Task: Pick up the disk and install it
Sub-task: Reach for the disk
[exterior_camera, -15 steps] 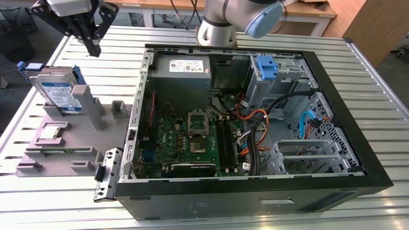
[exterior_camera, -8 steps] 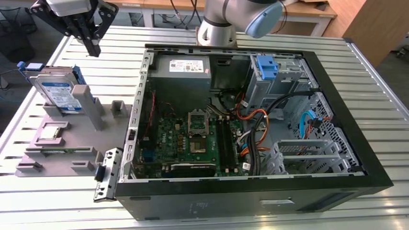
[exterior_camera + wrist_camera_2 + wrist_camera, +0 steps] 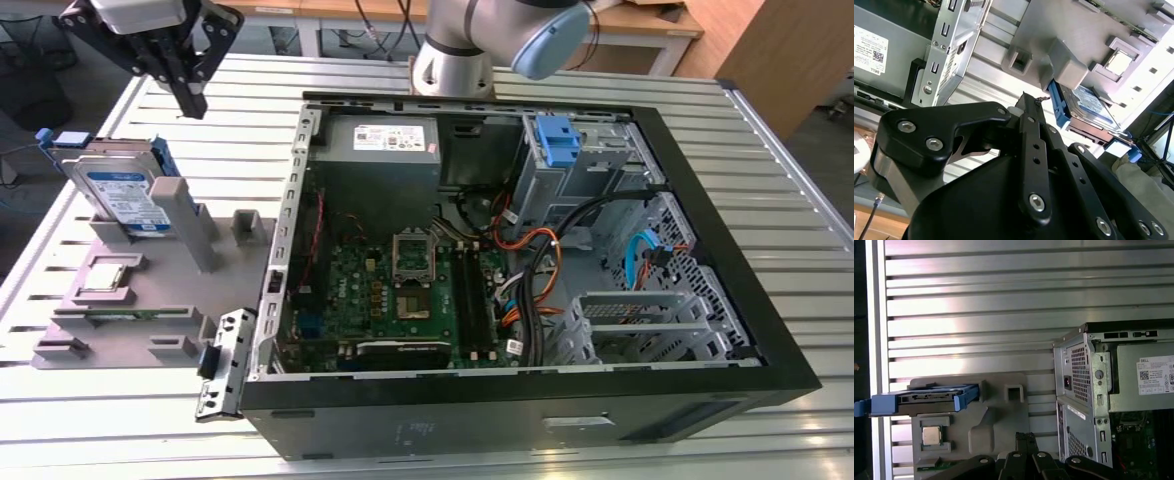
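The disk stands on edge in a grey holder at the exterior view's left, silver with a blue-and-white label and a blue carrier around it. My gripper hangs above and behind the disk, apart from it, with its fingers shut on nothing. In the first wrist view the disk appears edge-on, off to one side of the gripper. In the second wrist view the gripper points toward the holder beside the disk.
An open computer case lies on the slatted metal table, with a grey power supply, a motherboard, cables and a blue bracket by the drive cage. A processor chip sits on the holder.
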Tool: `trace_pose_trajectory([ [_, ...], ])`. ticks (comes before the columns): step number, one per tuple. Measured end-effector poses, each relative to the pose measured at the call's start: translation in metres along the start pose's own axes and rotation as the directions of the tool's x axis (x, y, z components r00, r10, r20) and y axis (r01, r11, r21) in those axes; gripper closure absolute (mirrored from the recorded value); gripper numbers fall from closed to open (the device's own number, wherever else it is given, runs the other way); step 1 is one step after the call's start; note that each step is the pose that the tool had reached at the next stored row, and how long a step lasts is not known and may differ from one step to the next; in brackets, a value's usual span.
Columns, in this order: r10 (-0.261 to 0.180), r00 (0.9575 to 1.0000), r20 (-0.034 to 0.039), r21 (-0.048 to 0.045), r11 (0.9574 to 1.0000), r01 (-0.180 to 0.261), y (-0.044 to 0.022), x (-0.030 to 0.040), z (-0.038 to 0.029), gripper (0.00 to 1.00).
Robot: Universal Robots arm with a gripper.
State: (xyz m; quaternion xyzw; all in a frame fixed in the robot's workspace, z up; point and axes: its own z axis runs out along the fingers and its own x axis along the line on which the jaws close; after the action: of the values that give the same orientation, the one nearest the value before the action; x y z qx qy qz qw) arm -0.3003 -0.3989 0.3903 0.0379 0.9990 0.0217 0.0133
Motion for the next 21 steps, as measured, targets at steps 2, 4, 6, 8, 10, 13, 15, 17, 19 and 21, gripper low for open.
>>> trace_pose_trajectory([
  [2,0.000,1.0000,0.0000,0.0000,1.0000,0.000,-0.0002,0.0021,0.0001,0.89],
  [4,0.000,1.0000,0.0000,0.0001,1.0000,0.000,-0.0004,0.0044,0.0003,0.89],
  [6,0.000,1.0000,0.0000,0.0000,1.0000,0.000,-0.0005,0.0064,0.0007,0.89],
  [8,0.000,1.0000,0.0001,0.0000,1.0000,0.000,-0.0007,0.0082,0.0012,0.89],
  [10,0.000,1.0000,0.0000,0.0000,1.0000,0.000,-0.0008,0.0100,0.0017,0.89],
  [13,0.000,1.0000,0.0000,0.0000,1.0000,0.000,-0.0011,0.0131,0.0022,0.89],
  [15,0.000,1.0000,0.0001,0.0000,1.0000,0.000,-0.0013,0.0152,0.0025,0.89],
  [17,0.000,1.0000,-0.0001,0.0001,1.0000,0.000,-0.0014,0.0173,0.0028,0.89],
  [19,0.000,1.0000,0.0001,0.0000,1.0000,0.000,-0.0016,0.0188,0.0034,0.89],
  [21,0.000,1.0000,0.0001,-0.0001,1.0000,0.000,-0.0017,0.0201,0.0040,0.89],
])
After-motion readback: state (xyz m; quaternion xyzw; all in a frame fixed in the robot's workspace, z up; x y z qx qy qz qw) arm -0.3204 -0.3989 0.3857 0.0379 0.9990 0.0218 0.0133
